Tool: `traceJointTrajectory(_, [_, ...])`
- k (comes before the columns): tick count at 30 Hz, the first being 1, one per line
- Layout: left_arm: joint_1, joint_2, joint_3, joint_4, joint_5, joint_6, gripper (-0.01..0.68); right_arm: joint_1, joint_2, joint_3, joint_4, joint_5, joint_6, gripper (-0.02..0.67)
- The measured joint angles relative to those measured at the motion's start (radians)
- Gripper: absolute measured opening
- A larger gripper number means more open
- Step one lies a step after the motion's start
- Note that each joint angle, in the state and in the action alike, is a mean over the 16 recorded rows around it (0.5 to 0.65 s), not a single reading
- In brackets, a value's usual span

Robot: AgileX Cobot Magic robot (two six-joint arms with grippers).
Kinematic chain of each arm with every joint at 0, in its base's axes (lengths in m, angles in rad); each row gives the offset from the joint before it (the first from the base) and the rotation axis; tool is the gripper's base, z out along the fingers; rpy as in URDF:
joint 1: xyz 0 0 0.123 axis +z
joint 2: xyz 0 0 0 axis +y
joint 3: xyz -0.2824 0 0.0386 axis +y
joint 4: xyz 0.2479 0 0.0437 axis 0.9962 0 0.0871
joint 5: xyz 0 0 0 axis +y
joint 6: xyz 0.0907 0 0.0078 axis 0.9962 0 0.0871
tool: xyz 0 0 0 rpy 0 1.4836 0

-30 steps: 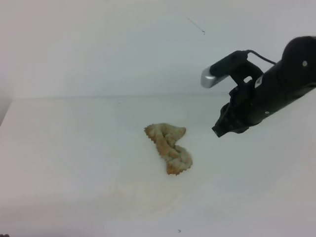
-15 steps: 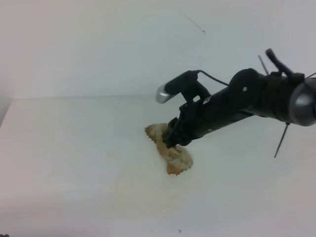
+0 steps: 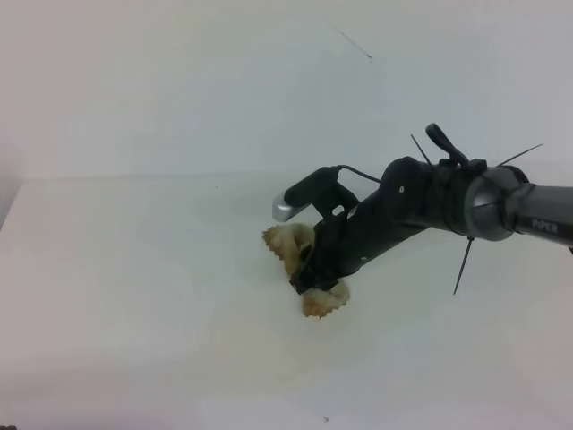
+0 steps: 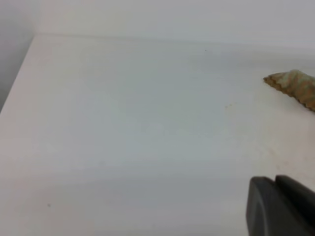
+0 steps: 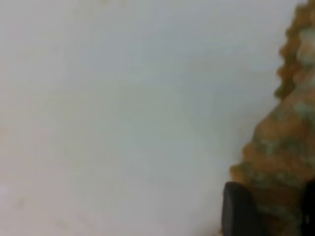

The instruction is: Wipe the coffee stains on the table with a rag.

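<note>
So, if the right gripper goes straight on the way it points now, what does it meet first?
Most likely the rag: the right gripper points down onto its middle and already seems to touch it. The table lies directly under the cloth.

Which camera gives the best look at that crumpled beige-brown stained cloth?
The exterior high view: the crumpled beige-brown stained cloth lies nearly whole on the white table, under the right gripper. The left wrist view catches only its tip; the right wrist view shows a blurred close-up edge.

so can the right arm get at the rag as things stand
Probably yes: the right tool is already down on the rag, with cloth showing between its fingers in the wrist view and nothing blocking it.
</note>
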Motion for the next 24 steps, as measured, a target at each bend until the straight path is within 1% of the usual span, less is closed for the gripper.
traceJointTrajectory(8, [0.0,0.0,0.0,0.0,0.0,0.0,-0.002,0.0,0.004,-0.004,-0.119,0.065,0.068,0.059])
traceJointTrajectory(12, [0.0,0.0,0.0,0.0,0.0,0.0,-0.002,-0.001,-0.036,0.001,-0.168,0.1,0.096,0.01])
traceJointTrajectory(18, [0.0,0.0,0.0,0.0,0.0,0.0,-0.002,-0.017,-0.164,0.057,-0.21,0.095,0.127,0.002])
traceJointTrajectory(24, [0.0,0.0,0.0,0.0,0.0,0.0,-0.002,-0.056,-0.342,0.209,-0.202,0.009,0.152,0.007])
